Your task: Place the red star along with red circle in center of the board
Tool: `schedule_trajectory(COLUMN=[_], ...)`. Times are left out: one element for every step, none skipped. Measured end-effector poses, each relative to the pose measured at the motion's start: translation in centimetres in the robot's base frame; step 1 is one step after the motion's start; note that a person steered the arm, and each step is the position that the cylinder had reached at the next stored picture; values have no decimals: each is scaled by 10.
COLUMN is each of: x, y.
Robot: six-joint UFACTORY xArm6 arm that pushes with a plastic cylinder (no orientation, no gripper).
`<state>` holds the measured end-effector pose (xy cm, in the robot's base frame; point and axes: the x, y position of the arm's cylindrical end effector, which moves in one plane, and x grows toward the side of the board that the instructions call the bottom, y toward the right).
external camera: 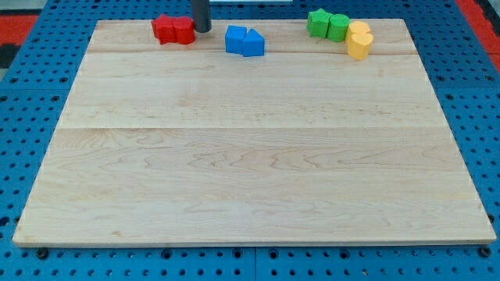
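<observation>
The red star (163, 29) and the red circle (183, 31) sit touching each other at the view's top left of the wooden board (250, 156), near its top edge. The star is on the left, the circle on the right. My tip (202, 30) is down on the board just right of the red circle, close to or touching it. The rod comes in from the view's top edge.
Two blue blocks, a cube (235, 38) and a triangle (253, 44), sit together right of my tip. A green star (317, 23) and green cylinder (338, 27) lie at the top right, with two yellow blocks (359, 40) beside them.
</observation>
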<state>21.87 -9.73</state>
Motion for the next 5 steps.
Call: schedule_trajectory(x=[2, 96, 137, 96, 82], y=[-17, -43, -124, -207, -206])
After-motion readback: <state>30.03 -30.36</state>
